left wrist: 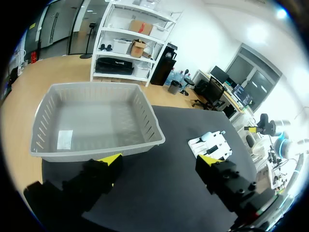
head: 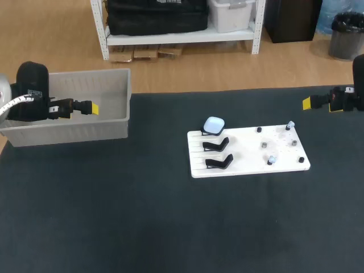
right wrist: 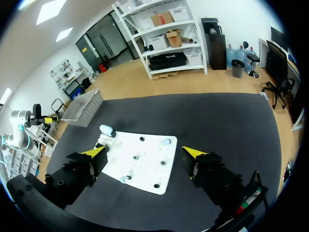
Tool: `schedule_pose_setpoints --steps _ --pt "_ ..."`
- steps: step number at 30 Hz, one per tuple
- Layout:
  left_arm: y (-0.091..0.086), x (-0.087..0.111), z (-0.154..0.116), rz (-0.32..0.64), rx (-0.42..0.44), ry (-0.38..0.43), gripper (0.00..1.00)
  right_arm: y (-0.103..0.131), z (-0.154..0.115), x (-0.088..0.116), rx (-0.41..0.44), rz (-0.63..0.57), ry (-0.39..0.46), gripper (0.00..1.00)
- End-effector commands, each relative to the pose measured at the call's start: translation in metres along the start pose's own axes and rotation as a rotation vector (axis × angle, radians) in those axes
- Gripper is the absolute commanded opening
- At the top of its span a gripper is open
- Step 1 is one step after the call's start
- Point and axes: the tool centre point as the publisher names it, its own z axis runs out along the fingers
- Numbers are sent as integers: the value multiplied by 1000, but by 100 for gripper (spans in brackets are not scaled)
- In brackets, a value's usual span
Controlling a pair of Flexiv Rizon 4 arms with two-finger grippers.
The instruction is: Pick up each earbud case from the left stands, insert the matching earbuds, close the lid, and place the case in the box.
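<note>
A white board [head: 250, 152] lies right of the table's middle, with three black stands along its left side. The rear stand holds a pale blue earbud case [head: 214, 125]; the other two stands [head: 217, 153] are bare. Small pale earbuds [head: 271, 160] sit among black pegs on the board's right half. My left gripper [head: 92, 108] hangs open over the grey box [head: 122, 116], holding nothing. My right gripper [head: 307, 103] stands open near the table's right edge, to the right of the board. In the right wrist view the case [right wrist: 106, 129] and board [right wrist: 145, 169] lie ahead of the open gripper [right wrist: 144, 152].
The grey box [left wrist: 145, 108] at the table's back left corner has only a paper label on its floor, seen ahead of my left gripper [left wrist: 159, 160]. Dark table cloth [head: 142, 216] spreads in front of and between box and board.
</note>
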Motion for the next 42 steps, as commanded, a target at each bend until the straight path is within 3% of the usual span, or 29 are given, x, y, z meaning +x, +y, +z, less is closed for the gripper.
schedule_pose_setpoints --steps 1,20,29,42 --pt "-2 -1 0 -2 -8 6 100 0 0 0 2 0 1 100" --pt "-2 -1 0 -2 -8 6 100 0 0 0 2 0 1 100" --pt "-36 -24 14 166 142 15 100 0 0 0 2 0 1 100" --pt "-93 -45 51 589 363 99 100 0 0 0 2 0 1 100"
